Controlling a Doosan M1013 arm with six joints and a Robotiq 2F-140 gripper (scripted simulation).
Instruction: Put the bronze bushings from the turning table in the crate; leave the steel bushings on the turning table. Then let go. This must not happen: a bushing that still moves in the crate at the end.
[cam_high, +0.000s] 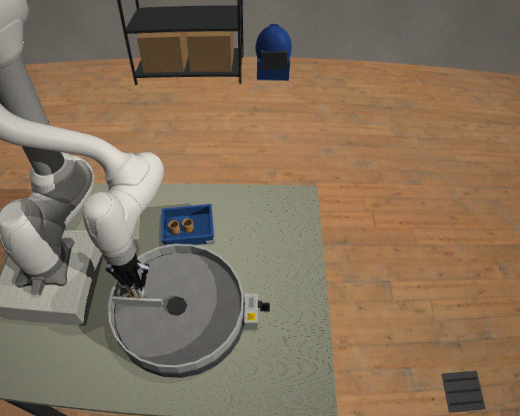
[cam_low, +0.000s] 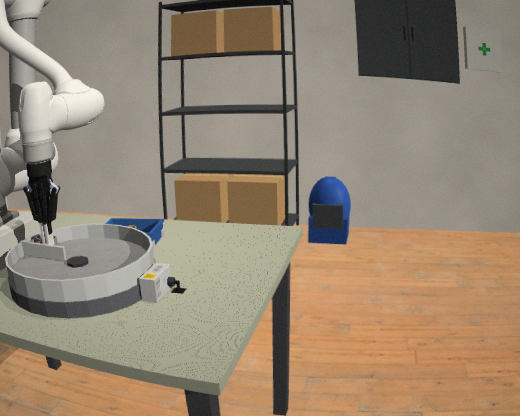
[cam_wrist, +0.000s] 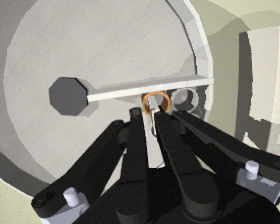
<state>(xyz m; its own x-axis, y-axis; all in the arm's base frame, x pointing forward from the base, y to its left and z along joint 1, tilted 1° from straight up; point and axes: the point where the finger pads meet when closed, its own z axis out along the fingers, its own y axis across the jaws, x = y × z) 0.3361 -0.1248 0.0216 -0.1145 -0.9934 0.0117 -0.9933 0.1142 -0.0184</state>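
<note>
While two bronze bushings (cam_high: 180, 226) stand in the crate (cam_high: 201, 224) (cam_low: 157, 232), a third bushing (cam_high: 132, 294) (cam_wrist: 168, 106) is gripped by its wall between the nearly closed fingers (cam_high: 135, 294) (cam_low: 47, 241), left on the turning table (cam_high: 175, 345) (cam_low: 82, 287) (cam_wrist: 45, 45).

Yellow label (cam_high: 251, 316) (cam_low: 150, 276), print too small to read, on the gray box (cam_high: 251, 303) (cam_low: 156, 283) at the turning table's rim, inward from the bench's right edge in the top view | green cross (cam_low: 484, 49) on the white wall panel (cam_low: 492, 62), beyond the bench's far right corner in the exterior view | words, brands, numbers: none legible
</note>
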